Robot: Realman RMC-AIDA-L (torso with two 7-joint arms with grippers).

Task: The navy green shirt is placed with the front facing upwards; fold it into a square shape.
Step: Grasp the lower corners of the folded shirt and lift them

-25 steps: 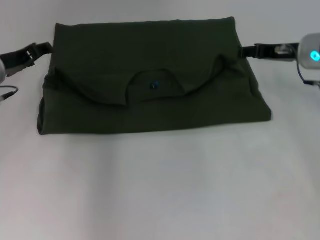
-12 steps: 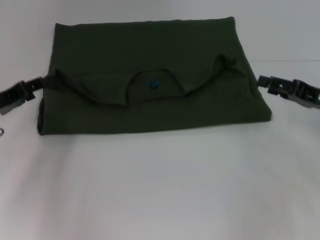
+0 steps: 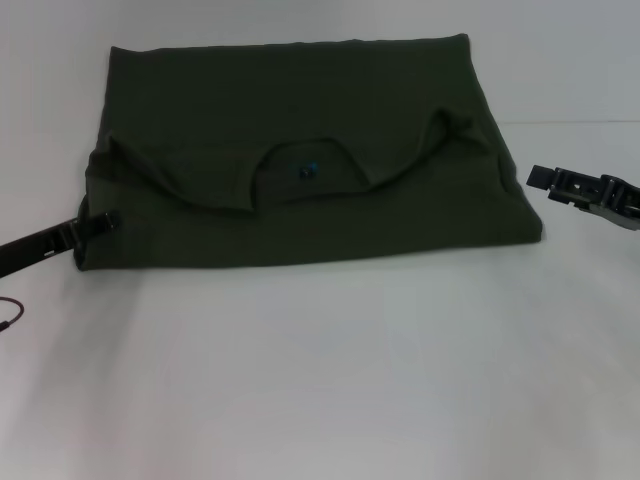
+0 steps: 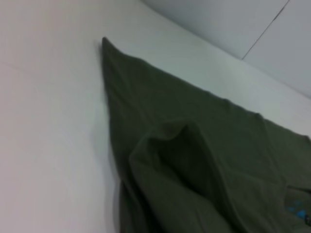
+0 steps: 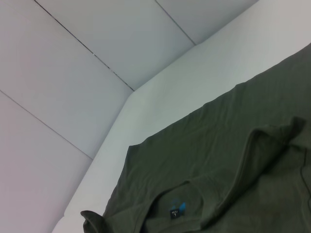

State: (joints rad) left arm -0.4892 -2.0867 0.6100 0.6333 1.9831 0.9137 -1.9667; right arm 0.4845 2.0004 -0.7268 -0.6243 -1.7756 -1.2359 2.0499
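The navy green shirt (image 3: pixel 300 100) lies on the white table as a wide folded rectangle. Its round collar and blue-marked label (image 3: pixel 307 170) face up in the middle, and the chest print is hidden. My left gripper (image 3: pixel 105 220) is low at the shirt's front-left corner, touching or just beside the edge. My right gripper (image 3: pixel 535 178) is off the shirt's right edge, apart from the cloth. The shirt also shows in the left wrist view (image 4: pixel 194 160) and in the right wrist view (image 5: pixel 233 165), where the label (image 5: pixel 177 209) is visible.
The white table (image 3: pixel 320 380) stretches in front of the shirt. A thin cable (image 3: pixel 10 310) hangs at the far left. Pale wall panels (image 5: pixel 73 73) stand behind the table.
Both grippers have moved from the shirt's far side edges toward the front. The left one dropped to the front-left corner; the right one pulled away from the right edge. The shirt has not moved.
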